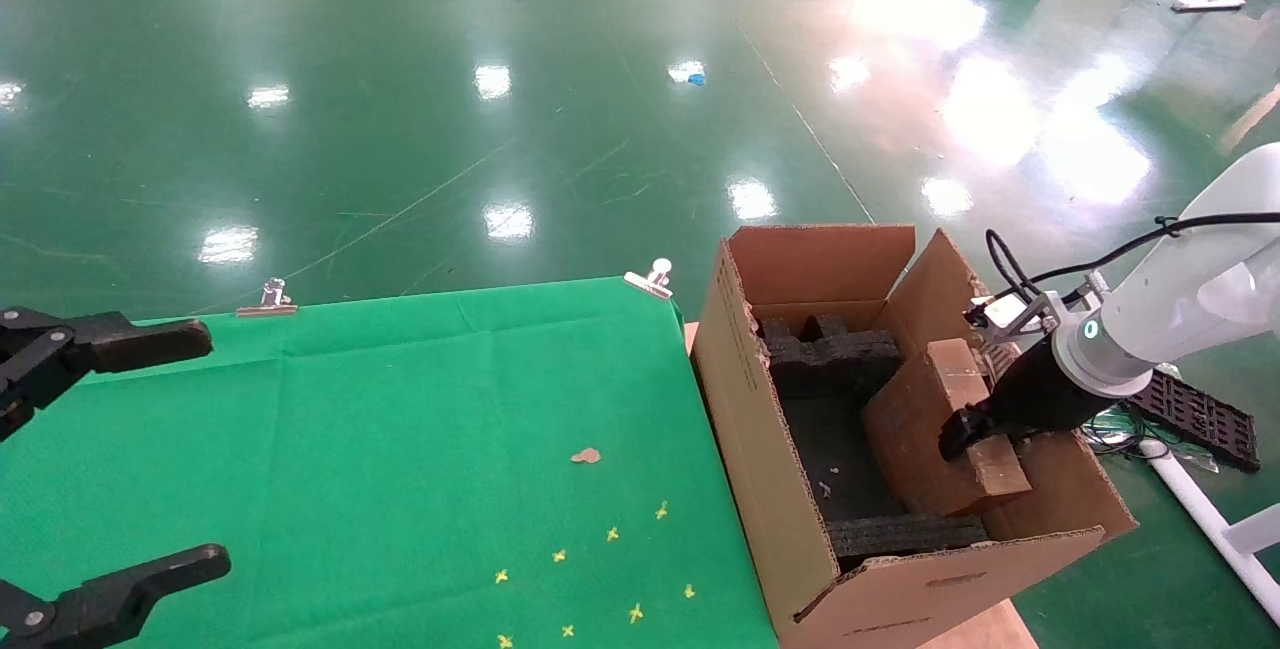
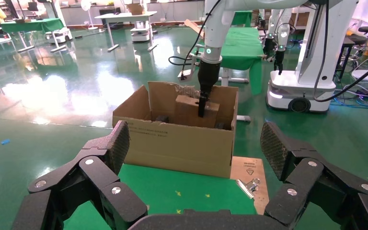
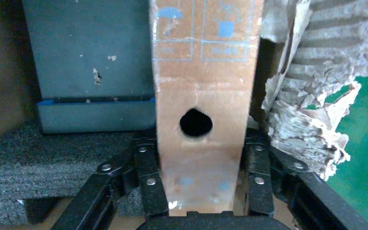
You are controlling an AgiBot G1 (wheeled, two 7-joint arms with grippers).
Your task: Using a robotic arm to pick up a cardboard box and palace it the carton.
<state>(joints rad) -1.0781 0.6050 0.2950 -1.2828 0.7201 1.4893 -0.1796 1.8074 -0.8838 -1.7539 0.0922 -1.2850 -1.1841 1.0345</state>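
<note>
cardboard box clamped in right gripper jaws, on edge, tilted, half inside carton; long axis toward 11 o'clock. left gripper parked at 9 o'clock, jaws apart.

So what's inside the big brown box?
Inside the carton sit black foam blocks and the small cardboard box, tilted and gripped by the right gripper. The floor under the small box is hidden. The left gripper waits open over the table.
</note>
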